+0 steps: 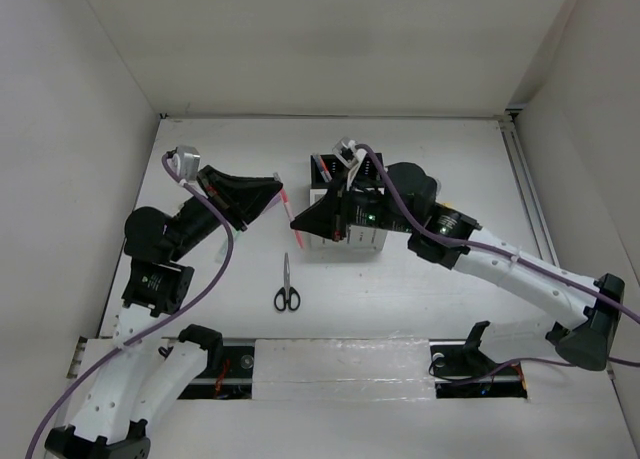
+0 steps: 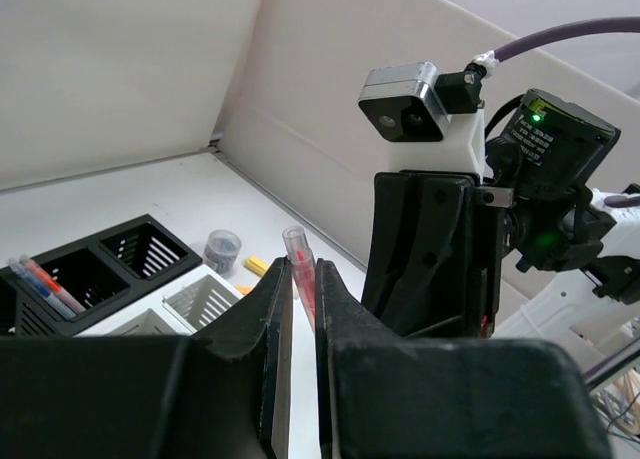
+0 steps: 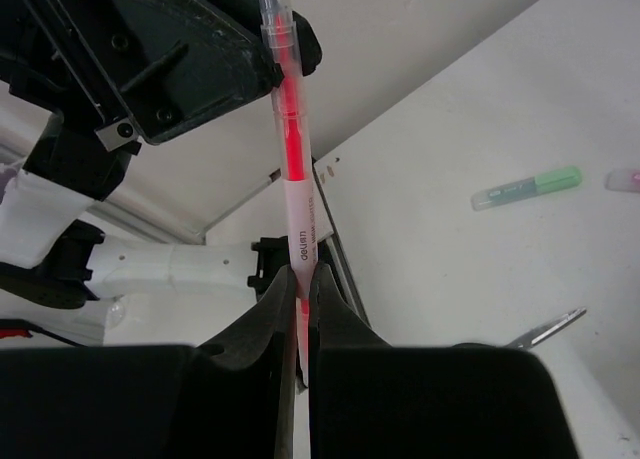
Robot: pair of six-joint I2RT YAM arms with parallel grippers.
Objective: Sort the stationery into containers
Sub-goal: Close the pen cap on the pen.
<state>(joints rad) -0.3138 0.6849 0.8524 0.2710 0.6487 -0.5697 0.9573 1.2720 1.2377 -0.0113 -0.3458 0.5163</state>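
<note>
A slim pink highlighter (image 1: 290,215) with clear caps hangs above the table between both grippers. My left gripper (image 1: 279,198) is shut on its far end, seen in the left wrist view (image 2: 303,271) with the highlighter's tip (image 2: 297,249) sticking out. My right gripper (image 1: 298,225) is shut on its near end; in the right wrist view (image 3: 297,281) the highlighter (image 3: 290,169) rises from the jaws. The black containers (image 1: 325,167) and the white containers (image 1: 352,243) lie under the right arm. Several pens (image 2: 45,284) lie in one black compartment (image 2: 75,279).
Black-handled scissors (image 1: 287,288) lie on the table near the front. A green highlighter (image 3: 527,188) and a pink item (image 3: 625,179) lie on the table. A grey tape roll (image 2: 222,249) and a yellow highlighter (image 2: 257,266) lie to the right of the white box (image 2: 195,299).
</note>
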